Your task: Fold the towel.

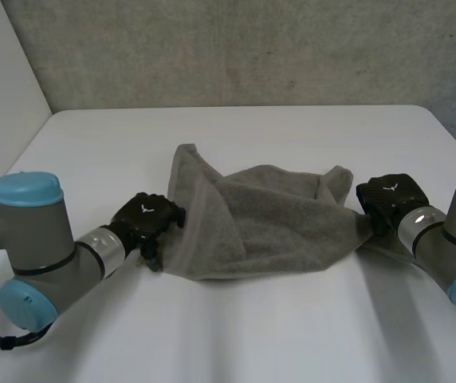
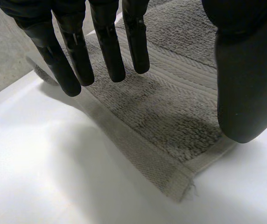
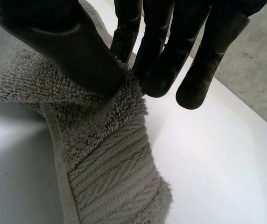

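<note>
Two black hands flank a grey towel (image 1: 268,227) that lies rumpled in the middle of the frame on the white tabletop (image 1: 236,335). The left hand (image 1: 144,219) sits at centre left, right against the towel's left edge. The right hand (image 1: 391,199) is at centre right, at the towel's right end. The cloth is bunched rather than flat: a flap stands up in a ridge on its left side, and a small peak rises just beside the right hand.

In the left wrist view the fingers (image 2: 108,51) are straight and held well apart from the thumb (image 2: 248,88). They are poised over a corner of the towel that lies flat on the tabletop, and they close on nothing.

In the right wrist view the thumb (image 3: 63,51) presses a fold of towel against the fingers (image 3: 159,70), so this hand is clamped on the cloth. From the pinch the towel runs down toward the tabletop.
</note>
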